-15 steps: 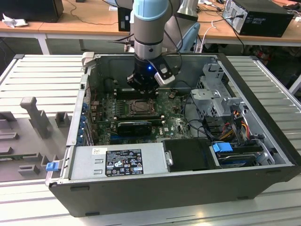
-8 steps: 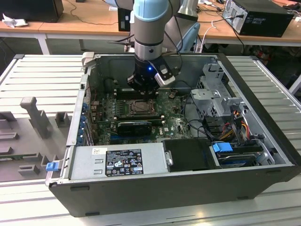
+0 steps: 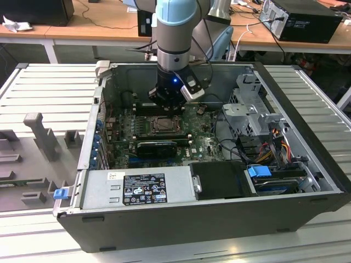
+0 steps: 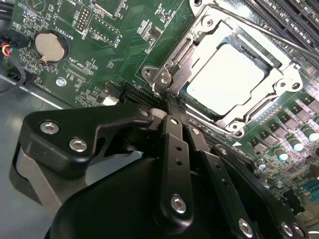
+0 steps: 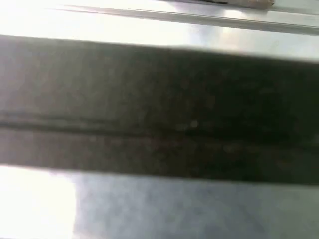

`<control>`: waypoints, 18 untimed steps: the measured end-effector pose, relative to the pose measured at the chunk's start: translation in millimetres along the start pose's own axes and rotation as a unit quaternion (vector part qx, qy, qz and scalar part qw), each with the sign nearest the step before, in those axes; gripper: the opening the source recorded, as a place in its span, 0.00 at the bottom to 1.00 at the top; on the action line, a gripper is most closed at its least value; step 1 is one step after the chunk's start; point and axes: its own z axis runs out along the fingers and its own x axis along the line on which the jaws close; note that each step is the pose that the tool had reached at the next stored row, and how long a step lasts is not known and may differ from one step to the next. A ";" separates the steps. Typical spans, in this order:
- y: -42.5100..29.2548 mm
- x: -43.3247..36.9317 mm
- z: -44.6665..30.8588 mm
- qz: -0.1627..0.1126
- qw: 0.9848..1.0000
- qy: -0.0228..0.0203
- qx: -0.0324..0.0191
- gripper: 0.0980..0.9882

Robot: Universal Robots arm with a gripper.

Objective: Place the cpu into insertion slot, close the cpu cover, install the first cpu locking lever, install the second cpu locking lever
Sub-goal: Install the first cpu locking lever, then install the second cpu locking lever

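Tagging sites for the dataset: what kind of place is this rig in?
Likely a lab or electronics workshop. An open computer case lies on a ridged metal worktable, wooden desks with cables and another computer tower stand behind it, and the gripper works at the motherboard.

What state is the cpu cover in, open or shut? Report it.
Shut. In the second wrist view the cpu cover lies flat over the insertion slot, and the cpu shows pale through its central window.
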 end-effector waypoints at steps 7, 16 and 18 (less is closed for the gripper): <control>-0.6 -0.3 -16.2 0.000 1.000 0.000 0.002 0.01; -6.0 0.0 -16.6 0.000 1.000 0.000 0.002 0.01; -6.8 0.1 -16.7 0.000 1.000 0.000 0.002 0.01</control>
